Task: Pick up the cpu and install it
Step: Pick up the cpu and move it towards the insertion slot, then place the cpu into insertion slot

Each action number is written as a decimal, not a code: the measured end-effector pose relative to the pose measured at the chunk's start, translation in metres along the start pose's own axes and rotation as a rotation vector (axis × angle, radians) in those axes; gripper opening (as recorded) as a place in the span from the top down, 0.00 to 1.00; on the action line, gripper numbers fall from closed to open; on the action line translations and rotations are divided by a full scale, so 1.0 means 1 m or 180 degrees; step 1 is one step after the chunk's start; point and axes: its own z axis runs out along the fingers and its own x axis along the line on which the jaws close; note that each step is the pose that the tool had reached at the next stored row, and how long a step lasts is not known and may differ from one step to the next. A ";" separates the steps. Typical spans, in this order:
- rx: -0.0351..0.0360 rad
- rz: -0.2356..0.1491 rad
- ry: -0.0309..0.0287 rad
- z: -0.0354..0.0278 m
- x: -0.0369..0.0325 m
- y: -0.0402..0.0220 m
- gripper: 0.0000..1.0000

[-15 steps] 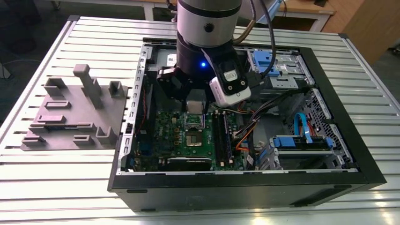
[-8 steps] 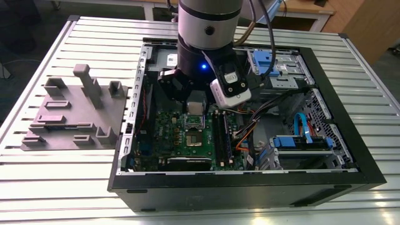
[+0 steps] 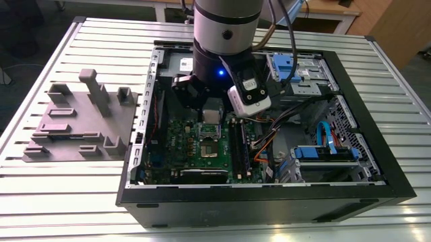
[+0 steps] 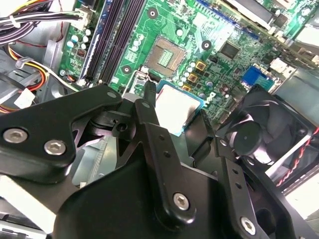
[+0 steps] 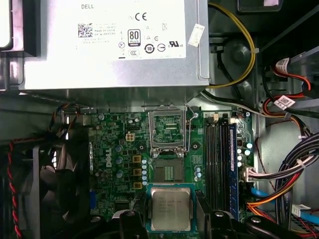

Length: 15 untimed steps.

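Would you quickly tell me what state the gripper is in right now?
Gripper: closed, holding the cpu by its edges.

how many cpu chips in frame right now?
1. The cpu is clamped in the gripper above the motherboard, beside the open, empty socket. The arm hides part of the case.
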 end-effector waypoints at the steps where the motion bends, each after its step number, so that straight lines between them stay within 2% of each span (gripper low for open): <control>1: 0.0000 0.0000 0.0000 0.0005 -0.0001 0.0002 0.53; 15: 0.0001 0.0000 0.0000 0.0064 -0.0003 0.0009 0.53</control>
